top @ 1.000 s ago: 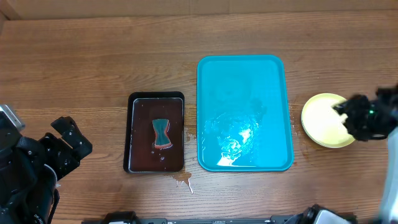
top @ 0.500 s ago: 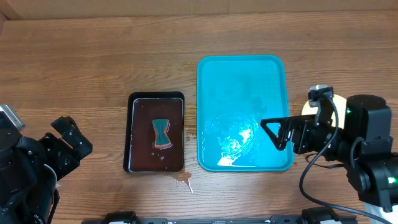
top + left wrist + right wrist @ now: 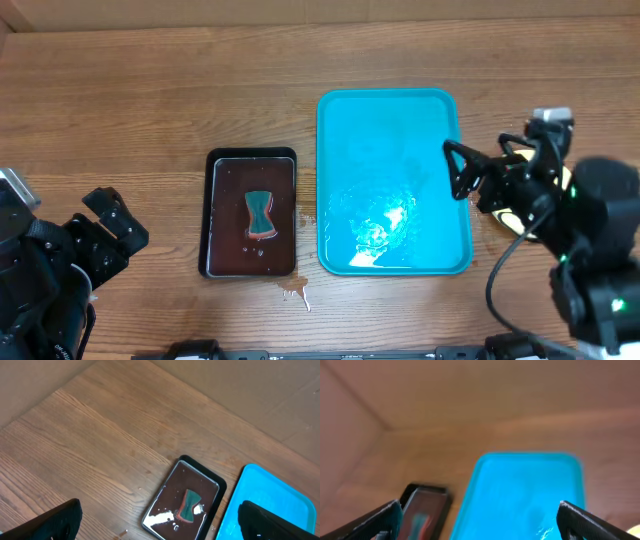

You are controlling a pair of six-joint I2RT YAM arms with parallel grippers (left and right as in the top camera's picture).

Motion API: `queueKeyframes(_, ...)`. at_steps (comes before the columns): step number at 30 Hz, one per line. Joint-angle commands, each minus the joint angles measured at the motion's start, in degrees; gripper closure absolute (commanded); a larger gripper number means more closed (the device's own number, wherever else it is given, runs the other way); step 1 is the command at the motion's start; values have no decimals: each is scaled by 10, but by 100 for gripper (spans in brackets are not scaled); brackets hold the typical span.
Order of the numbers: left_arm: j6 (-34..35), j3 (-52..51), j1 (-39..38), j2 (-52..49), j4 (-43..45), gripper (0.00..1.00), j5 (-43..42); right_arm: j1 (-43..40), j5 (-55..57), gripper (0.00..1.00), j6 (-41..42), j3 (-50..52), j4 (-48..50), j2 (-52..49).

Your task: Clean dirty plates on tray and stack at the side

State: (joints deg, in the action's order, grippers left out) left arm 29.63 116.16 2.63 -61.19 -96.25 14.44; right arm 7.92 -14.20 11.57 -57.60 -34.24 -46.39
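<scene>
Right claw is hovering, fingers spread wide, over the right-hand edge of the blue tray, whose wet floor is glinting under the lights. Just beside that edge, I am seeing only a pale yellow sliver of the plates on the table, the rest hiding under my right arm; how many are lying there I cannot tell. Farther left, a small black tray of dark liquid is holding a sponge, a brown puddle sitting by its corner. Farthest off, my left claw is hanging open at the table's left end.
</scene>
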Motion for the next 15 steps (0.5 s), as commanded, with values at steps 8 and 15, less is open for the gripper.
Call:
queueKeyframes(8, 4, -1, -2, 1, 0, 0, 10, 1, 78, 0, -5, 290, 149, 254)
queueKeyframes(15, 4, -1, -2, 1, 0, 0, 10, 1, 77, 0, -5, 434, 200, 400)
